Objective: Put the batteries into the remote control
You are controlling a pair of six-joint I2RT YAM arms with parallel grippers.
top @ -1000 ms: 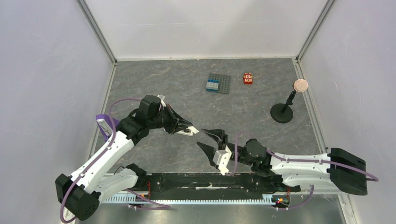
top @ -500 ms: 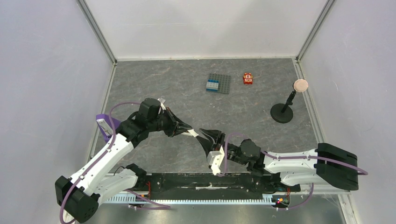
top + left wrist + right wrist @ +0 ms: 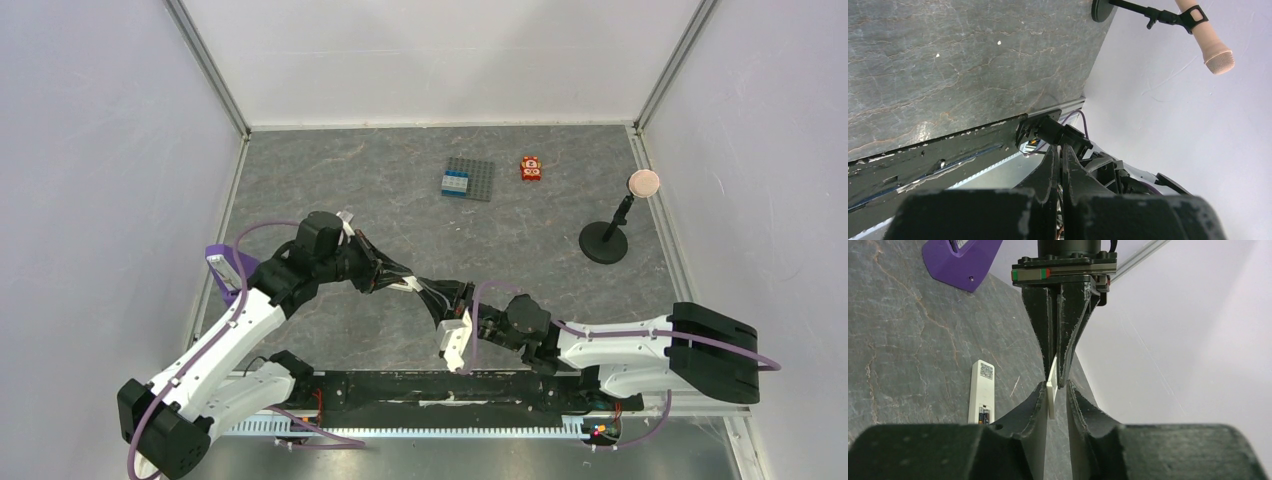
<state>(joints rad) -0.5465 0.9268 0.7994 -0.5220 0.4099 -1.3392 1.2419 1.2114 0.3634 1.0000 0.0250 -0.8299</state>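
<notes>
My left gripper [image 3: 412, 285] is shut on a small flat white cover plate [image 3: 1050, 402] and holds it above the table; it also shows in the right wrist view [image 3: 1057, 377]. My right gripper [image 3: 445, 297] meets it tip to tip. Its jaws [image 3: 1057, 390] stand narrowly apart on either side of the plate, with a gap on one side. The white remote control [image 3: 982, 392] lies on its face on the table beyond. The dark batteries [image 3: 982, 415] sit in its slot. I cannot make out the remote in the top view. In the left wrist view my fingers [image 3: 1053, 165] are pressed together.
A purple object [image 3: 226, 264] lies at the left edge, also in the right wrist view [image 3: 963, 260]. A grey brick plate [image 3: 468, 179] and a red toy [image 3: 530, 168] sit at the back. A microphone stand [image 3: 605, 240] stands at the right.
My right gripper has moved left to the left gripper's tip and narrowed its wide-open jaws around the cover plate. The left gripper has shifted slightly right and down with the plate.
</notes>
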